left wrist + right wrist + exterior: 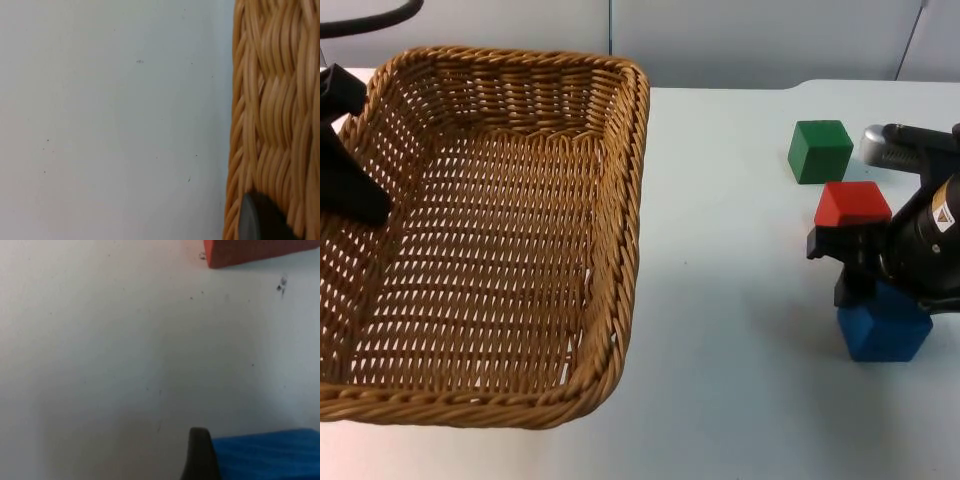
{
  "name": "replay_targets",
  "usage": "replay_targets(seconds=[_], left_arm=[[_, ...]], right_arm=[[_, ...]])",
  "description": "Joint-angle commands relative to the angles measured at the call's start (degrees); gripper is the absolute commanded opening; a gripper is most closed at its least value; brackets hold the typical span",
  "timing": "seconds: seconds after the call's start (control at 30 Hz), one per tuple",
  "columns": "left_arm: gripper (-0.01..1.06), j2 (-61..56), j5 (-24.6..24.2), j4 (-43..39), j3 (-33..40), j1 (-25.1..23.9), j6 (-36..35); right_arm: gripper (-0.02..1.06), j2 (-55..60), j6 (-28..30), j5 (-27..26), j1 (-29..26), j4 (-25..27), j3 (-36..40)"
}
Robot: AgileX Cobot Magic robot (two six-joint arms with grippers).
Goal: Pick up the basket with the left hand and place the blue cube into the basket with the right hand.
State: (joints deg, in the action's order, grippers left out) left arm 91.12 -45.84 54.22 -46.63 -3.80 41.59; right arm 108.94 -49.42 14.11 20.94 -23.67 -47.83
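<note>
Gripping the blue cube (883, 328), the right gripper (865, 285) stands over it at the right side of the table (720, 250), its black fingers closed against the cube's sides; in the right wrist view one fingertip (200, 455) presses flat against the blue face (265, 455). The cube rests on the table or just above it; which of the two cannot be told. It is a plain solid block of saturated blue with sharp edges and a matte surface. Just behind it and close to the gripper sits a red cube (852, 203), and farther back, apart from both, a green cube (820, 150). A corner of the red cube (260, 252) shows in the right wrist view beyond bare table.

Across the table, the left gripper (355, 195) reaches over the left wall of the basket (620, 200), one black finger inside against the weave. In the left wrist view a dark fingertip (257, 220) lies right on the woven rim (270, 100), with white table beside it. Whether these fingers clamp the wall or merely straddle it cannot be told. The basket is a wide, rectangular, tan wicker tray with a braided rim, and nothing lies in it.
</note>
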Motion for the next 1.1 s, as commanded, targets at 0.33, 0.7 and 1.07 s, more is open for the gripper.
replay_targets(seconds=[0.33, 0.7, 1.07], left_arm=[[0.0, -0.8, -1.1, 1.3, 0.1, 0.0, 0.0], [0.0, -0.8, -1.2, 1.3, 0.1, 0.0, 0.0], [0.0, -0.8, -1.4, 1.3, 0.1, 0.0, 0.0]], right_arm=[[0.0, -12.1, 3.3, 2.0, 1.1, -0.1, -0.3], [0.0, -30.5, 7.1, 6.0, 12.3, -2.3, -4.7], [0.0, -28.0, 9.5, 0.0, 30.0, -2.0, -12.7]])
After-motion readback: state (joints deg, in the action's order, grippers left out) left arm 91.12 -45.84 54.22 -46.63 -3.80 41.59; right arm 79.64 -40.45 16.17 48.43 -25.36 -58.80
